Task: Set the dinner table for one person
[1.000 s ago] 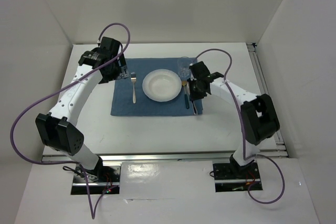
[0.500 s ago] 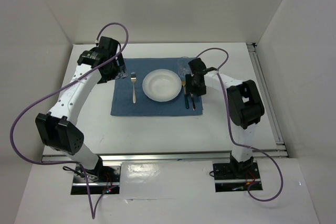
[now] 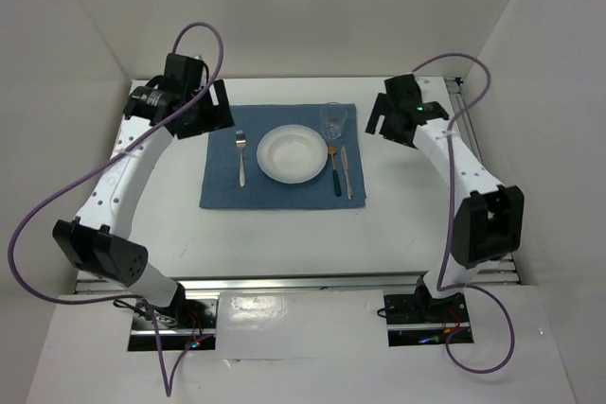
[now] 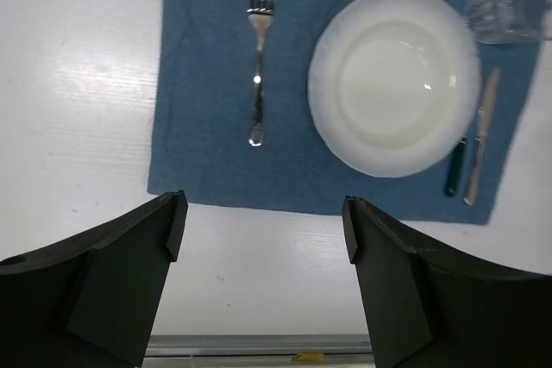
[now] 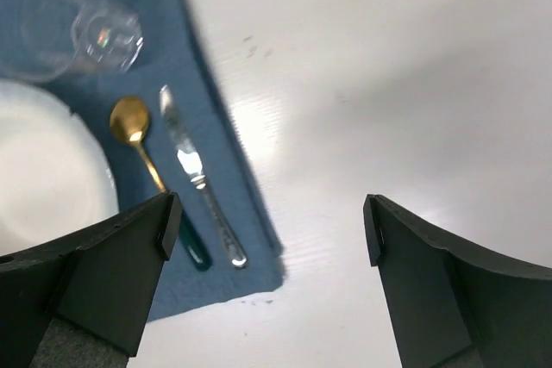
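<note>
The white surface point(image 3: 284, 234) spans the view under a blue placemat point(image 3: 222, 191) set with plate point(image 3: 291, 153), glass point(image 3: 332, 120), fork point(image 3: 241, 153), knife point(image 3: 347, 172) and spoon point(image 3: 333, 169). Left hand point(image 4: 263, 208) and right hand point(image 5: 269, 208) gape wide and empty. The setting looks complete, so lift them away high, well clear of the glass.

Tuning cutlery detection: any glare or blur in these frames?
Right wrist view: soft focus overall, knife and glass blurred, bright glare patch on the dinner table. Left wrist view: somewhat soft, mild sheen on the table left of the placemat. Top view: evenly lit, sharp.
</note>
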Controlling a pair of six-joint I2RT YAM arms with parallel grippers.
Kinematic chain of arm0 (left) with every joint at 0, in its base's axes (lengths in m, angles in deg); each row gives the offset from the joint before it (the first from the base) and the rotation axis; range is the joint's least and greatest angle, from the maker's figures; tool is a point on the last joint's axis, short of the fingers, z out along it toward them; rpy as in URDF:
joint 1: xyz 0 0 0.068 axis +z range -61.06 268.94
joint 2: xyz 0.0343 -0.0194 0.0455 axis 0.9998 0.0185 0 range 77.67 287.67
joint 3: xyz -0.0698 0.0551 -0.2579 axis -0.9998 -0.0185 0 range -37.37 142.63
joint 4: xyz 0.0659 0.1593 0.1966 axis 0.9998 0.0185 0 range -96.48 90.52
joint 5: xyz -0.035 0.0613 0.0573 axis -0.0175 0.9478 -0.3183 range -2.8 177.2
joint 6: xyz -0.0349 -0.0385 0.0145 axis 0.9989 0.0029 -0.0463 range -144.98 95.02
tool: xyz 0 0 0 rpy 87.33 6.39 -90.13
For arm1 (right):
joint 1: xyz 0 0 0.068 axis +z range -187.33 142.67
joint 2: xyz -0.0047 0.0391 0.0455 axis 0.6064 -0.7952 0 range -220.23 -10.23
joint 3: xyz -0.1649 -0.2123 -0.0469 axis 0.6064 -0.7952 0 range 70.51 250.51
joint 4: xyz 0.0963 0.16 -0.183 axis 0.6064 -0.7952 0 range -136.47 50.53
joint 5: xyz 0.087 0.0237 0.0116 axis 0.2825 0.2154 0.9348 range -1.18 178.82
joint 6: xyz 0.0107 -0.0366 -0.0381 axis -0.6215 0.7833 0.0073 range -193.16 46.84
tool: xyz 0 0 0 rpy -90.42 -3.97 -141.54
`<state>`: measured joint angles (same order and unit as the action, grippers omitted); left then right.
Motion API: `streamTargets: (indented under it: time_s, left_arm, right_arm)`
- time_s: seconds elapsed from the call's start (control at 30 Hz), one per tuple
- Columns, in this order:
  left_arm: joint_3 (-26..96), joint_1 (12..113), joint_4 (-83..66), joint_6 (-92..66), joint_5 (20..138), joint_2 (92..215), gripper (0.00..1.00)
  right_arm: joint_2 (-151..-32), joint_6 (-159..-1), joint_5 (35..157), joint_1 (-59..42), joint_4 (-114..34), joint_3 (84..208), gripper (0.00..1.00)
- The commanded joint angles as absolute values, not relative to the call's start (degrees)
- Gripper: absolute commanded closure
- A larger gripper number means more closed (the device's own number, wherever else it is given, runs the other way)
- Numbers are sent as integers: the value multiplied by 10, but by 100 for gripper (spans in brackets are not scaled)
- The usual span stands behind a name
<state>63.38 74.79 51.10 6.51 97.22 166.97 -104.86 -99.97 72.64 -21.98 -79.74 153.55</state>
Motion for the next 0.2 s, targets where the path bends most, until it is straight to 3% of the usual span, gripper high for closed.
streamTargets:
  time_s: [0.0,0.17]
  left_arm:
    - [666,737,491,42,908,1613,8]
    - [660,737,470,42,896,1587,7]
  right_arm:
    - [-976,-1044,669,-243,-865,1526,0]
    - [-901,-1038,692,-271,-844,1462,0]
